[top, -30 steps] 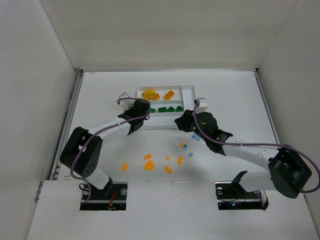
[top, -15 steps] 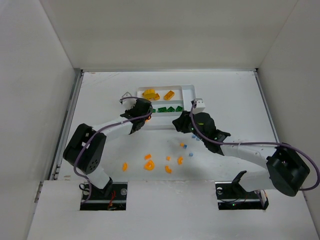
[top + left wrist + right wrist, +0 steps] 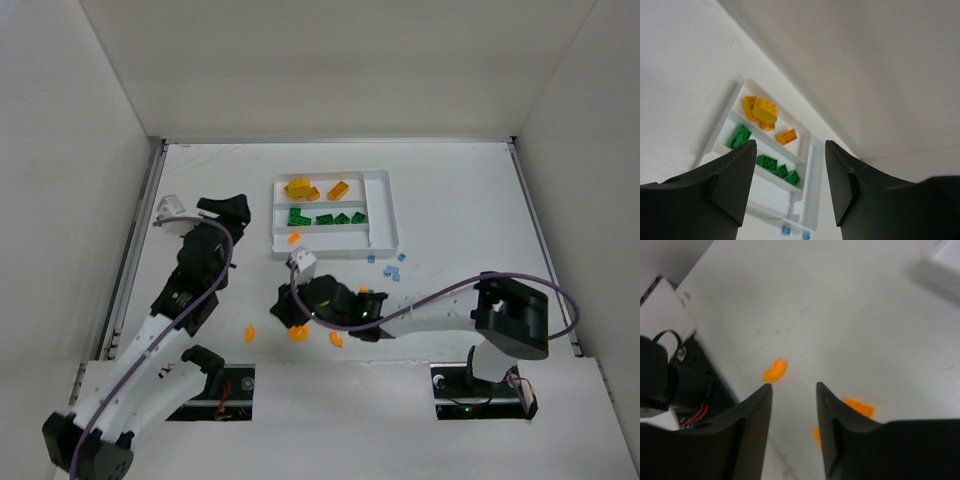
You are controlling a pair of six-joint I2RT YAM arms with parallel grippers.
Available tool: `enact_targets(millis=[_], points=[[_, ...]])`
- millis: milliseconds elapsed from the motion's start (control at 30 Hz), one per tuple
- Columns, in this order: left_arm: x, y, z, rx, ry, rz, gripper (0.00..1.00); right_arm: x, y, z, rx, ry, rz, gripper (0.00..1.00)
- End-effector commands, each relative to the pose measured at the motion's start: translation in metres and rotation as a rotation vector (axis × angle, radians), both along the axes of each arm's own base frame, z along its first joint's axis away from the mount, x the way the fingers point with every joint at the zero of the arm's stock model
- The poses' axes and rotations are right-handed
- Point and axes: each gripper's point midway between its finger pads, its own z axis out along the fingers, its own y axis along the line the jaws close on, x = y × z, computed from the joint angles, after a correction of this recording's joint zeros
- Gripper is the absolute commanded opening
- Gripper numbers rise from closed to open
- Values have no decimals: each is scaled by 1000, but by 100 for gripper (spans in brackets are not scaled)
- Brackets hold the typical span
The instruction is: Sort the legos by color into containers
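The white tray [image 3: 385, 212] holds yellow legos [image 3: 300, 187] in its far slot, green legos [image 3: 345, 218] in the middle slot and one orange piece [image 3: 294, 238] in the near slot. My left gripper [image 3: 228, 208] hangs open and empty to the left of the tray [image 3: 810, 165], whose yellow legos [image 3: 765, 110] and green legos [image 3: 775, 165] show between its fingers. My right gripper [image 3: 283, 312] is open low over the loose orange pieces [image 3: 298, 331]. One curved orange piece [image 3: 776, 370] lies just beyond its tips [image 3: 793, 387], and another [image 3: 860, 407] sits beside its right finger.
Small pale blue pieces [image 3: 392, 268] lie just off the tray's near right corner, also in the left wrist view [image 3: 786, 230]. More orange bits [image 3: 249, 332] lie near the front edge. The right arm stretches across the front of the table. White walls enclose the table.
My left gripper opened and drew back left from the tray, and an orange piece now shows in the near slot. My right arm swung from beside the tray down to the loose orange pieces.
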Motion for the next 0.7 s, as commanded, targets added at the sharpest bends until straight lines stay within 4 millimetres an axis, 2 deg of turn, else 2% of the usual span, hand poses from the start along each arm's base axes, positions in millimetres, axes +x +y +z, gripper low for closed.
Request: enact_targets(millis=[0, 100, 200, 433, 667], points=[[-20, 35, 9, 60, -31, 83, 55, -24, 33, -8, 3, -20, 8, 51], [-32, 45, 23, 39, -80, 96, 56, -42, 56, -30, -44, -3, 10, 60], [-37, 47, 26, 50, -91, 87, 57, -44, 70, -38, -71, -3, -31, 64], [-43, 51, 17, 56, -92, 86, 58, -36, 81, -76, -155, 25, -120, 66], [-43, 50, 18, 54, -105, 68, 60, -36, 87, -88, -222, -32, -129, 66]])
